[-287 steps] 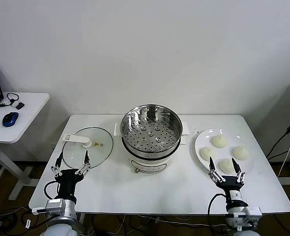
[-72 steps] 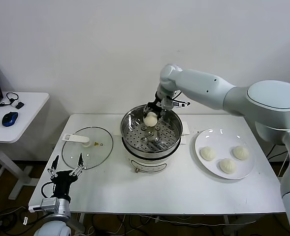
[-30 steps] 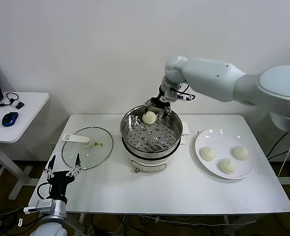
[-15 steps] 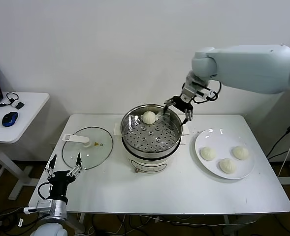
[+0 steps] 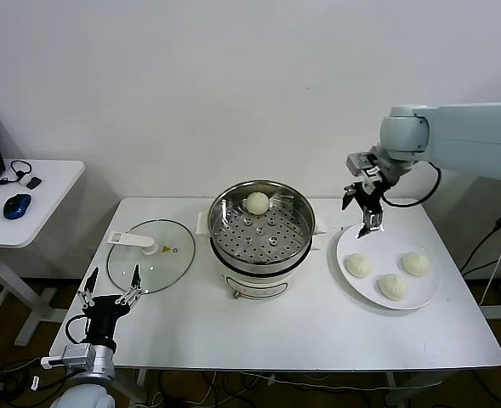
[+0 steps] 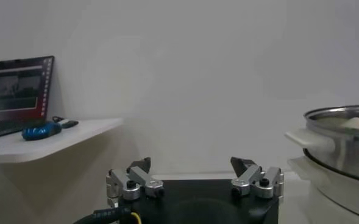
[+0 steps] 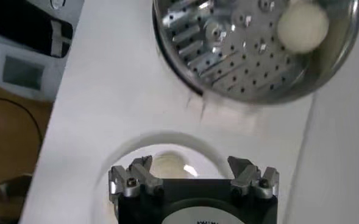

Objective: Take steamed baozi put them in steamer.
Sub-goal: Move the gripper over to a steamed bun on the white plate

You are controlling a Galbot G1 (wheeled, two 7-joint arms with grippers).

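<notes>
The steel steamer (image 5: 262,225) stands mid-table on its white base. One cream-white baozi (image 5: 258,202) lies on its perforated tray at the back; it also shows in the right wrist view (image 7: 302,27). Three baozi (image 5: 359,265) (image 5: 416,263) (image 5: 394,286) lie on the white plate (image 5: 389,234) at the right. My right gripper (image 5: 366,208) is open and empty, hanging above the plate's far left edge. In the right wrist view a baozi (image 7: 167,166) lies just beyond its jaws (image 7: 191,174). My left gripper (image 5: 110,285) is open and parked at the table's front left.
A round glass lid (image 5: 151,255) with a white handle lies left of the steamer. A side desk (image 5: 25,200) at far left holds a blue mouse and a laptop. The steamer rim (image 6: 344,115) shows in the left wrist view.
My right gripper let go of the baozi in the steamer and has swung right, from the steamer's rim to above the plate. The left arm has not moved.
</notes>
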